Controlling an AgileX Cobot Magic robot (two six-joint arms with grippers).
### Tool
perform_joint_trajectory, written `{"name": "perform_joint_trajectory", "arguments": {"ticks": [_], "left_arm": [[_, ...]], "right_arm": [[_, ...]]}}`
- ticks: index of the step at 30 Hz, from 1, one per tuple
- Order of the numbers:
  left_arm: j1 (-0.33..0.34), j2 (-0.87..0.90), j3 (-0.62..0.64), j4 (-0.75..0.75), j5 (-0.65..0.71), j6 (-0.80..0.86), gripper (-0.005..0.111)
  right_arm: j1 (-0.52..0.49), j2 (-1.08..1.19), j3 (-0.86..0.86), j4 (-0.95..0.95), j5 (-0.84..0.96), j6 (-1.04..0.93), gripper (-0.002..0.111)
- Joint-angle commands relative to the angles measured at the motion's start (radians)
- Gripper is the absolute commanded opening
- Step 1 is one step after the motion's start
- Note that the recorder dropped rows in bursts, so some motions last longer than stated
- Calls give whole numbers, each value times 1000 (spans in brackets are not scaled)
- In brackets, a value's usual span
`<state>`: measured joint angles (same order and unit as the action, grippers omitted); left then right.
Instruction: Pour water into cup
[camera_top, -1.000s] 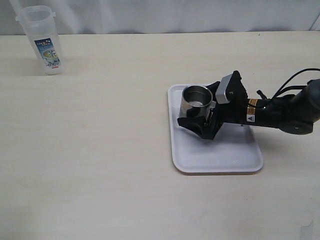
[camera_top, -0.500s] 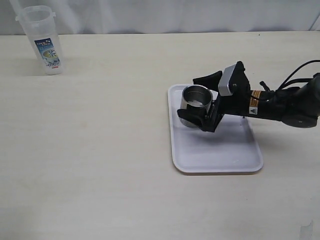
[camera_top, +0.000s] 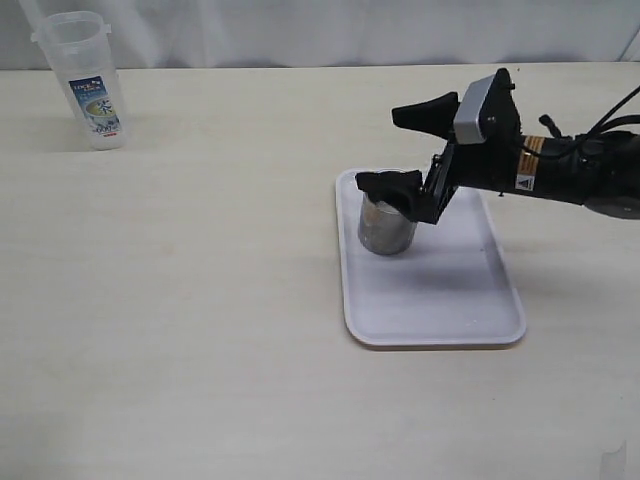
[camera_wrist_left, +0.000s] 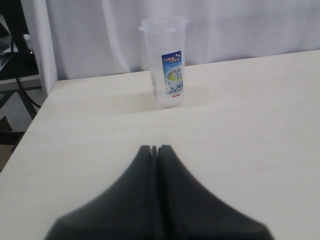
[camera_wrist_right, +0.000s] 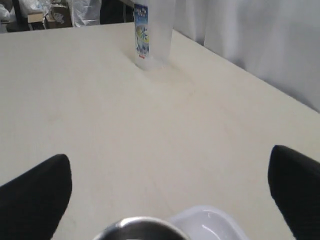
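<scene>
A short, handleless brushed-steel cup (camera_top: 386, 228) stands upright at the far-left corner of a flat white rectangular plastic tray (camera_top: 440, 310) on a pale wood-grain table (camera_top: 200, 300). The right gripper (camera_top: 410, 150), black-fingered with a grey housing, reaches in from the right edge of the exterior view and hangs above the cup with its jaws spread wide and holding nothing. In that view one black finger juts out over the bare table beyond the tray, while the other crosses in front of the cup's rim and hides part of it; whether that finger touches the metal cannot be told. The right wrist view shows the right gripper (camera_wrist_right: 168, 155) with a finger at each side, and the cup (camera_wrist_right: 140, 226) and a corner of the tray (camera_wrist_right: 215, 225) low between them. A tall transparent plastic bottle with a blue-and-green label (camera_top: 90, 80) stands upright, well apart from the tray, at the far-left corner of the table near a white curtain (camera_top: 300, 30); open tabletop lies between bottle and cup. How much water the bottle holds cannot be made out. The left gripper (camera_wrist_left: 155, 149), out of sight in the exterior view, appears in the left wrist view with its dark jaws pressed together on nothing, above the table and pointed towards the bottle (camera_wrist_left: 167, 62), which also shows in the right wrist view (camera_wrist_right: 150, 30).
</scene>
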<state>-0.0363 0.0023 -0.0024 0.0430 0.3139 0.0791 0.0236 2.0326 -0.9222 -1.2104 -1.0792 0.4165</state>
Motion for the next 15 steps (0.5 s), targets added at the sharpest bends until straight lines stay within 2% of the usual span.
{"name": "perform_joint_trajectory", "arguments": {"ticks": [1,7,15], "left_arm": [[1,-2,2,-2,-6,2,0],[1,-2,2,-2,-6,2,0],[1,-2,2,-2,-6,2,0]], "right_arm": [[-7,-83,-2,-4,-7,70,110],[-7,-210,-2,-37,21,179,110],[-7,-423,-2,-179,116,454,110]]}}
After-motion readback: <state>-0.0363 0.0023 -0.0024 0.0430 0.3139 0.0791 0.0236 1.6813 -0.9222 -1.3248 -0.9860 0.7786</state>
